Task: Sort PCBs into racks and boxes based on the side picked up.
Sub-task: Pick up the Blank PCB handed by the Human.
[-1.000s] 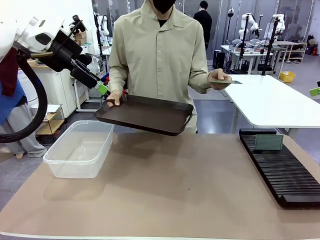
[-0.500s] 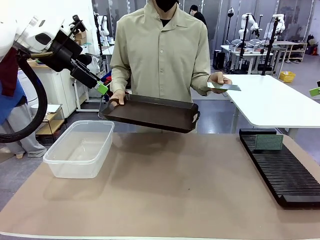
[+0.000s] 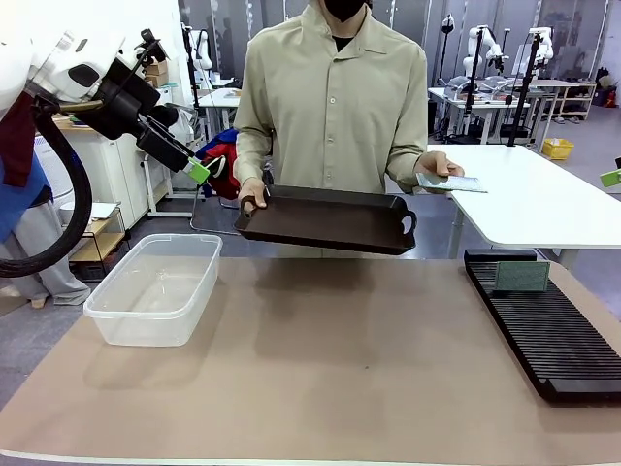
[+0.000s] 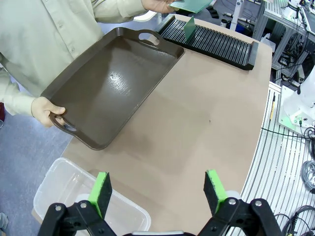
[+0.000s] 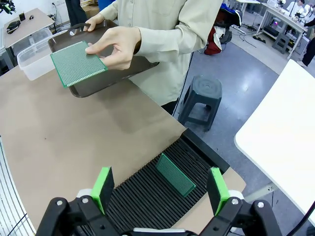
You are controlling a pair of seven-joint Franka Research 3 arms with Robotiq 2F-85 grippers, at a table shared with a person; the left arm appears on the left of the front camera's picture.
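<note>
A person at the far side holds one green PCB [image 3: 452, 181] flat in one hand, seen from above as a dotted board [image 5: 78, 63]. Another PCB [image 3: 521, 276] stands upright in the far end of the black rack [image 3: 553, 335], also seen in the right wrist view [image 5: 175, 175]. The clear box [image 3: 155, 287] sits on the table's left with nothing in it. My left gripper [image 4: 157, 191] hangs open, high above the box. My right gripper [image 5: 160, 189] is open above the rack [image 5: 133, 194], holding nothing.
The person's other hand [image 3: 253, 199] holds a dark brown tray [image 3: 330, 218] over the table's far edge, nothing on it. A white table [image 3: 534, 194] stands behind on the right, a grey stool [image 5: 203, 93] on the floor. The brown tabletop [image 3: 330, 379] lies between box and rack.
The person has stepped to picture right with the tray and levelled it. The hand holding the PCB has shifted right and slightly lower. Neither arm has moved.
</note>
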